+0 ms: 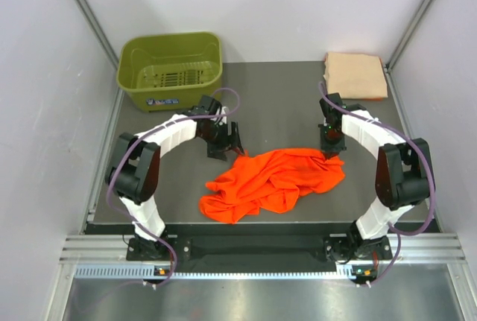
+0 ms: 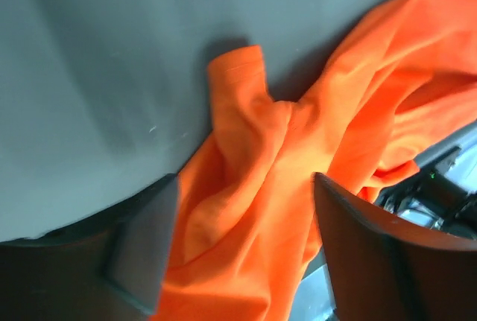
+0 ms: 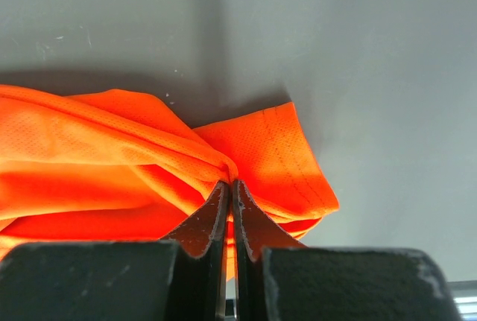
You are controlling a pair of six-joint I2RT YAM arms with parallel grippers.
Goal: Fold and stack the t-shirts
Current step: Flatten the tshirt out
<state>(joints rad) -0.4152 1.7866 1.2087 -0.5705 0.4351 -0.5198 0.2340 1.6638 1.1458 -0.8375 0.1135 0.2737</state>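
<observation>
The bright orange t-shirt [image 1: 272, 181] lies crumpled on the dark table in the middle front. My right gripper [image 1: 331, 151] is shut on the shirt's upper right edge; in the right wrist view the jaws [image 3: 229, 187] pinch a fold of orange cloth [image 3: 276, 157]. My left gripper [image 1: 228, 147] is open just above the shirt's upper left corner; in the left wrist view orange cloth [image 2: 246, 209] lies below and between the spread fingers [image 2: 141, 246]. The pale peach-tan t-shirt [image 1: 356, 75] lies folded flat at the back right corner.
An olive-green plastic basket [image 1: 171, 68] stands at the back left, empty. White walls and metal frame posts close in the table on three sides. The table's front edge [image 1: 246, 226] runs just below the orange shirt.
</observation>
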